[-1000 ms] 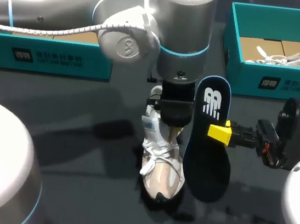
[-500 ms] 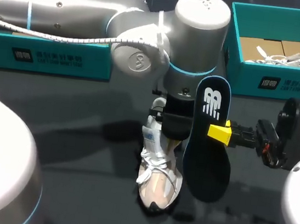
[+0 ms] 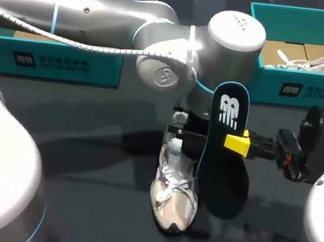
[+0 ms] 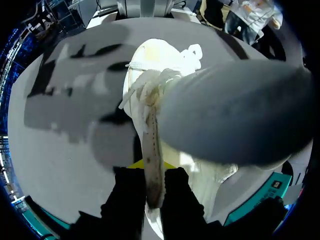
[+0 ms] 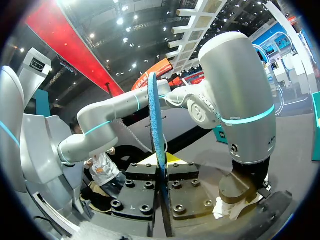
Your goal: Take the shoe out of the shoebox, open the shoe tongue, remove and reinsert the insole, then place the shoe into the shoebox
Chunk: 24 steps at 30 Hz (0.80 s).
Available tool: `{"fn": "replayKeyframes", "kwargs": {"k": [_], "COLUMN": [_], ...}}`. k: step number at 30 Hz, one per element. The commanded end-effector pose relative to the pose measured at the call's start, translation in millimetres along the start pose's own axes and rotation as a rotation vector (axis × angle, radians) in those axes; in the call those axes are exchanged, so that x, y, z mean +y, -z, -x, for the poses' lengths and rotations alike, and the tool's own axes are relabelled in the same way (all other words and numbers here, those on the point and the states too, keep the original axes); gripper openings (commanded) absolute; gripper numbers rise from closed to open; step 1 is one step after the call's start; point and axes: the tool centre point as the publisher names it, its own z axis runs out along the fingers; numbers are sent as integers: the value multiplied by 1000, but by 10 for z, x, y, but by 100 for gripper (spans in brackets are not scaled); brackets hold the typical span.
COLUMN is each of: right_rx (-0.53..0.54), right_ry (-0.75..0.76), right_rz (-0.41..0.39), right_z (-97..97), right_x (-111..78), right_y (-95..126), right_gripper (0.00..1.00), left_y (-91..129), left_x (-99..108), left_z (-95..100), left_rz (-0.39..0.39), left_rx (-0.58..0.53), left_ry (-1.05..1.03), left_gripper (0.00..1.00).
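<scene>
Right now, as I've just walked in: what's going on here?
The left pincer is shut on the tongue of the white shoe, which stands on the table. The right pincer holds the dark insole on edge beside it, outside the shoe. Reinserting is not yet done.

Silver left arm point(image 3: 105, 6) reaches past middle; left claw point(image 4: 151, 175) points down, pinching beige shoe tongue point(image 4: 151, 145). Right claw point(image 3: 236, 144) lies level, clamping dark blue foam insole point(image 3: 223, 177).
</scene>
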Motion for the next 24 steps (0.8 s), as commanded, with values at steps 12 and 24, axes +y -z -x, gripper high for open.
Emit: {"fn": "replayKeyframes", "kwargs": {"k": [12, 24], "right_rx": [-6, -6], "right_ry": [0, 0], "right_rz": [0, 0], "right_z": [-30, -30], "right_x": [-11, -11], "right_y": [2, 2], "right_gripper": [0, 0], "left_y": [550, 904], "left_x": [78, 76], "left_z": [-73, -185], "left_rz": [118, 134], "left_rx": [-247, -518], "left_ry": [33, 14], "left_gripper": [100, 100]}}
